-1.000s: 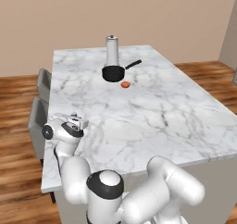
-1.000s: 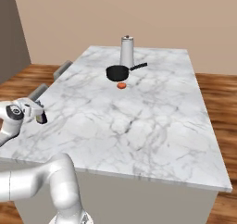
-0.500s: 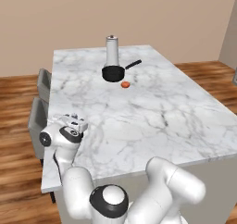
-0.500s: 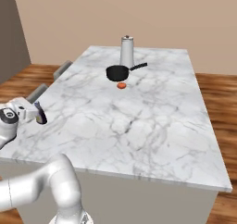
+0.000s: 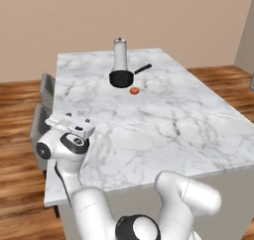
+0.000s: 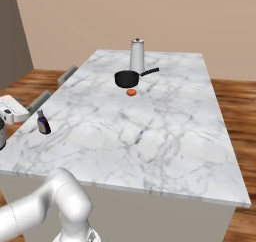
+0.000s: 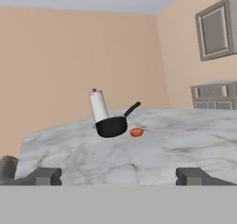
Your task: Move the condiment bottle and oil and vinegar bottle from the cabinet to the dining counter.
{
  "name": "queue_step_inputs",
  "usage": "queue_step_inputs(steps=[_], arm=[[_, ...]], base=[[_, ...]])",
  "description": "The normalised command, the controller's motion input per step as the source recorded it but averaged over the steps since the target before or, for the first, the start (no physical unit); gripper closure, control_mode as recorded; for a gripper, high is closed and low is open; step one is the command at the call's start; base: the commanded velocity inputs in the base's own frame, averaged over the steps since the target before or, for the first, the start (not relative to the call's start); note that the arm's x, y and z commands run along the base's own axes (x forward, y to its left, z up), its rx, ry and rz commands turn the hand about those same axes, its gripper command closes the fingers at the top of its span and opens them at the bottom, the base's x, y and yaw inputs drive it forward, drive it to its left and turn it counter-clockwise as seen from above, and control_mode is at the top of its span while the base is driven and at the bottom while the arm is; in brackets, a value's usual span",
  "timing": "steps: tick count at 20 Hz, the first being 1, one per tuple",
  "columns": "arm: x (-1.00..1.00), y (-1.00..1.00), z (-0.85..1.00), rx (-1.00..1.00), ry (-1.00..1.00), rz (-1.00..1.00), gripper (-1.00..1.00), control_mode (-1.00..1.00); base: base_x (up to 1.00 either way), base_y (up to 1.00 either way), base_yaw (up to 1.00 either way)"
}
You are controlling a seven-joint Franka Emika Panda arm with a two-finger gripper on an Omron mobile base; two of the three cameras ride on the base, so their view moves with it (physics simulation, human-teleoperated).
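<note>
Here, hand [image 7: 118, 177] fingers apart; condiment bottle [image 6: 43, 122] upright on dining counter [image 6: 165, 136], label unreadable.

Setting: domestic kitchen, rendered. Evidence: large rectangular island with white, grey-veined marble top [image 5: 163, 120] in mid-room. At its far end, a small black saucepan with a long handle [image 5: 122, 78], a tall white cylinder with a dark knob [image 5: 120, 54] just behind it, and a small orange-red round item [image 5: 134, 90] near the pan. Grey stools [image 5: 45, 88] along the left side. Warm wood plank floor [image 5: 20, 105], plain beige walls [image 5: 99, 16]. Taupe panelled wall cabinet [image 7: 216, 29] at the far right of the hand view.
</note>
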Motion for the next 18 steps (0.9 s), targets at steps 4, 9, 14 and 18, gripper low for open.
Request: queue_step_inputs(steps=[4,9,14,18], arm=[[-0.8,-0.06,1.0,0.07,0.08,0.0,-1.0,-1.0],[-0.61,-0.3,1.0,0.1,0.26,-0.03,-1.0,-1.0],[-0.47,-0.63,0.99,0.07,0.31,-0.08,-1.0,-1.0],[-0.34,-0.98,0.54,0.0,0.28,-0.11,-1.0,-1.0]], base=[[0.0,0.0,0.0],[0.0,0.0,0.0],[0.0,0.0,0.0],[0.0,0.0,0.0]])
